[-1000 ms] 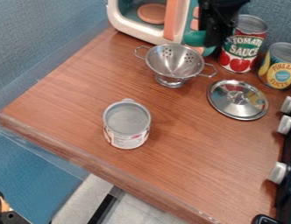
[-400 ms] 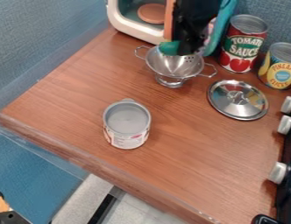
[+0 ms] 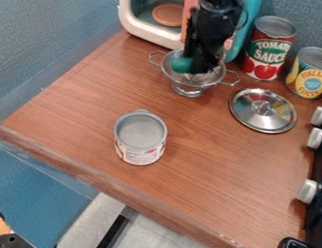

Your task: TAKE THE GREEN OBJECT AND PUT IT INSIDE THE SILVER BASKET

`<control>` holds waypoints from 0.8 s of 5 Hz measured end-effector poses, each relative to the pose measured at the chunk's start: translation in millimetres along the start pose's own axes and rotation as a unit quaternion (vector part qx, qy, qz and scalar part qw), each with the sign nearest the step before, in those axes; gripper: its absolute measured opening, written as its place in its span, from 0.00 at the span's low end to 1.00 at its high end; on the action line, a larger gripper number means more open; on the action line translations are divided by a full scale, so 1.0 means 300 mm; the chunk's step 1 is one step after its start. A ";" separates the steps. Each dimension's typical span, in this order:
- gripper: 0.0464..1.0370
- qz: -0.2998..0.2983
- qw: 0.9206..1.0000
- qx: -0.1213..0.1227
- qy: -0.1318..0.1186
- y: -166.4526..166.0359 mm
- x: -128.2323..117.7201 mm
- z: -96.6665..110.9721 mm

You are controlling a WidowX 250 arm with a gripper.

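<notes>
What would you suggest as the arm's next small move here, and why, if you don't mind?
I would probably have the hand let go of the green object: it appears against the hand's lower end, within the rim of the silver basket, which stands upright on the wooden counter, so it should settle inside.

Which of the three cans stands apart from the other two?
The white can, alone nearest the counter's front edge; the red can and yellow can stand at the back right.

Green object (image 3: 182,65), silver basket (image 3: 183,80)!
And it's brown wood grain across the counter (image 3: 215,160), blue wall (image 3: 53,38), red-and-green can (image 3: 261,69)!
</notes>
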State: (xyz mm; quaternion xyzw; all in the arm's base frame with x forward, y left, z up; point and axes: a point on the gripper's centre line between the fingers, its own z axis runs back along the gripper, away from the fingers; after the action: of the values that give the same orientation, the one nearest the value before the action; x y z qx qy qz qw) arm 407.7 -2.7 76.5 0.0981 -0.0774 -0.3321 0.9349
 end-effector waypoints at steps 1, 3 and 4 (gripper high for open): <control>0.44 0.017 1.000 -0.003 0.001 0.003 -0.005 -0.001; 0.96 0.008 1.000 -0.015 -0.003 0.000 0.000 0.011; 0.96 0.006 1.000 -0.011 -0.015 0.008 0.003 0.053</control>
State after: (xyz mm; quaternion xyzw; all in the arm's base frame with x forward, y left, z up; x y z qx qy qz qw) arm 406.4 -3.5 92.4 0.0825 -0.0879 -0.3292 0.9365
